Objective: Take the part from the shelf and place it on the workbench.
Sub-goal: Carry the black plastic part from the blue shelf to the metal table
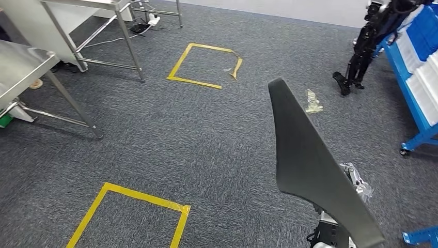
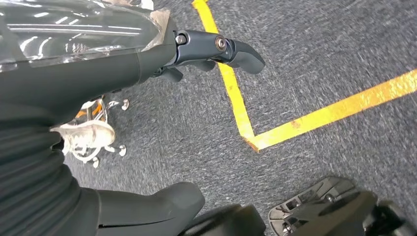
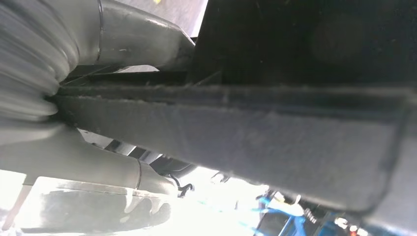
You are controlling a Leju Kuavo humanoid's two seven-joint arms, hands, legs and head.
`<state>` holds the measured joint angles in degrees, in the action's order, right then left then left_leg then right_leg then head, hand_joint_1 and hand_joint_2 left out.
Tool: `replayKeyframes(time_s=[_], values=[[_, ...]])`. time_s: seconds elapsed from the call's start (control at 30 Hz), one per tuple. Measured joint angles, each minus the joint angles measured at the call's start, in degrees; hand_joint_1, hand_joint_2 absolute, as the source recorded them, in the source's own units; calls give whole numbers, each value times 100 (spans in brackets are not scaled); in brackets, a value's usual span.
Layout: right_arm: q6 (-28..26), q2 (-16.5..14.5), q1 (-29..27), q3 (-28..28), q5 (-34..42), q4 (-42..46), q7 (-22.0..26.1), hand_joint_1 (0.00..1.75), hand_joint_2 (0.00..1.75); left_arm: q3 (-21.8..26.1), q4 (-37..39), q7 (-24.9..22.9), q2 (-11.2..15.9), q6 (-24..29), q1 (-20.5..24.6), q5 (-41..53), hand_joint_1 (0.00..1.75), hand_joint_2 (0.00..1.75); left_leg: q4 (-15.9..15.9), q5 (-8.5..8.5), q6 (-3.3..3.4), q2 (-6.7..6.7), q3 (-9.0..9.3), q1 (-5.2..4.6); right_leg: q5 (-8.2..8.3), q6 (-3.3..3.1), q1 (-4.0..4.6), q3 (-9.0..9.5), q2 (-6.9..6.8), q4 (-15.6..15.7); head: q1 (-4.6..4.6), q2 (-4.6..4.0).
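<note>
**Part held aloft, workbench off to the side**

From the head view, the long black trim part [image 1: 310,165] is seen raised over the grey carpet, gripped at its lower end by the right hand [image 1: 335,227]. The steel workbench [image 1: 20,67] lies well beyond the part, across the carpet, with a yellow tape square [image 1: 204,64] between the two and the blue shelf [image 1: 413,77] on the part's other side.

At the left wrist, the left hand [image 2: 147,59] is seen hanging over the carpet, its fingers [image 2: 231,49] extended, nothing held.

At the right wrist, the part [image 3: 255,142] is clamped between thumb [image 3: 98,167] and fingers [image 3: 137,34].

Judged best: the part should be kept level and the grip firm while the workbench is approached squarely.
</note>
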<state>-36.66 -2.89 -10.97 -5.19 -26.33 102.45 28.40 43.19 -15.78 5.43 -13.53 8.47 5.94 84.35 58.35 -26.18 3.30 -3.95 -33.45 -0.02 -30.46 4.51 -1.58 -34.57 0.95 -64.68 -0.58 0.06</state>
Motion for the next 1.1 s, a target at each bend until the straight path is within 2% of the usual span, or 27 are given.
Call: replayKeyframes(time_s=[0.03,0.07,0.1,0.17,0.23,0.3,0.33,0.37,0.4,0.43,0.47,0.53,0.6,0.67,0.73,0.77,0.83,0.87,0.9,0.93,0.97,1.0,1.03,1.07,1.1], values=[[32,-23,47,1,-15,1,-2,175,175,-5,-33,-9,-10,-5,0,-1,0,175,21,-9,-35,-56,-11,-3,120,10,-21,162,70,336,-2,1],[58,-46,89,1,-28,1,-4,175,175,-9,-65,-20,-17,-14,-1,-2,0,175,37,-12,-73,-99,-31,-8,180,-15,-28,253,125,528,-1,0],[82,-69,126,3,-37,-1,-7,175,175,-12,-97,-31,-21,-25,-7,-4,0,175,42,-7,-110,-137,-52,-14,193,-64,-20,279,147,588,-2,0],[138,-121,200,13,-55,-1,-11,175,175,-14,-151,-55,-27,-58,-33,-8,0,175,43,3,-164,-177,-84,-1,220,-161,-11,279,75,590,2,0],[191,-179,285,26,-73,-1,-11,175,175,-14,-217,-69,-39,-96,-50,-12,0,175,228,-127,-207,-3,-174,7,233,-253,-26,285,-5,601,16,0],[221,-224,332,33,-82,-3,-11,175,175,-14,-282,-73,-55,-117,-45,-13,0,175,831,-457,-249,247,-464,13,224,-334,-9,288,-110,606,38,0],[232,-238,341,37,-85,-7,-11,175,175,-14,-305,-74,-58,-119,-41,-13,0,175,1212,-620,-266,304,-656,21,216,-356,8,288,-172,606,46,0],[248,-249,350,40,-85,-14,-12,175,175,-13,-326,-78,-59,-123,-44,-14,0,175,1509,-714,-276,330,-809,26,210,-365,21,288,-233,605,46,0],[274,-257,365,43,-85,-24,-12,175,175,-12,-350,-82,-63,-130,-53,-16,0,175,1626,-702,-279,344,-874,26,206,-370,30,289,-291,605,46,-1],[304,-267,391,45,-84,-37,-13,175,175,-11,-375,-86,-66,-143,-65,-22,0,175,1519,-587,-274,362,-828,26,201,-374,34,294,-341,605,47,-1],[341,-277,426,46,-82,-53,-13,175,175,-9,-406,-90,-72,-157,-75,-29,0,175,1216,-400,-261,399,-679,26,198,-376,35,301,-383,604,47,-1],[409,-303,525,51,-78,-93,-12,175,175,-8,-479,-90,-90,-187,-82,-43,0,175,458,-102,-220,584,-296,0,180,-360,63,312,-455,600,45,0],[458,-328,626,55,-75,-145,-9,175,175,-7,-548,-92,-105,-215,-84,-48,0,175,103,-36,-182,691,-131,-48,165,-323,98,316,-515,600,39,0],[481,-363,721,56,-74,-213,-4,175,175,-2,-613,-99,-105,-255,-93,-49,0,175,71,-25,-133,600,-137,-77,160,-271,103,333,-587,618,39,1],[485,-393,810,56,-77,-282,5,175,175,8,-674,-119,-103,-299,-92,-47,0,175,10,20,-61,499,-106,-60,86,-224,90,284,-483,496,37,1],[484,-400,845,56,-80,-314,12,175,175,12,-699,-134,-102,-322,-79,-45,0,175,-18,42,-28,449,-88,-42,-13,-220,86,183,-371,286,32,0],[482,-403,885,57,-85,-387,23,175,175,15,-727,-169,-108,-353,-47,-42,0,175,-31,57,8,339,-85,-29,-301,-242,76,-189,-180,-444,23,0],[481,-404,892,57,-87,-423,26,175,175,15,-733,-182,-111,-360,-37,-42,0,175,-30,58,15,276,-87,-29,-415,-241,73,-382,-148,-808,21,0],[481,-404,895,58,-89,-456,29,175,175,16,-736,-194,-115,-363,-35,-42,0,175,-28,58,16,212,-87,-29,-455,-219,70,-507,-134,-1021,21,0],[481,-404,902,58,-91,-487,33,175,175,18,-740,-204,-115,-364,-35,-42,0,175,-25,58,15,147,-83,-27,-400,-178,64,-525,-127,-1010,21,0],[481,-405,915,59,-92,-512,38,175,175,20,-743,-208,-115,-366,-36,-42,0,175,-20,56,9,84,-75,-21,-257,-122,52,-423,-114,-760,21,0],[481,-408,937,60,-93,-535,43,175,175,21,-745,-210,-116,-368,-34,-42,0,175,-11,52,-4,23,-68,-13,-64,-60,32,-235,-74,-340,21,0],[481,-411,963,60,-93,-559,47,175,175,22,-747,-211,-114,-369,-33,-41,0,175,0,46,-27,-29,-65,-8,87,-24,17,-51,-3,57,21,0],[481,-417,987,59,-93,-581,51,175,175,22,-751,-211,-113,-370,-30,-40,0,175,18,35,-58,-75,-73,-11,197,-25,5,103,59,372,21,-1],[481,-425,1004,59,-94,-602,55,175,175,23,-754,-211,-111,-371,-29,-38,0,175,28,33,-94,-110,-88,-15,249,-59,6,185,106,542,23,-1]])
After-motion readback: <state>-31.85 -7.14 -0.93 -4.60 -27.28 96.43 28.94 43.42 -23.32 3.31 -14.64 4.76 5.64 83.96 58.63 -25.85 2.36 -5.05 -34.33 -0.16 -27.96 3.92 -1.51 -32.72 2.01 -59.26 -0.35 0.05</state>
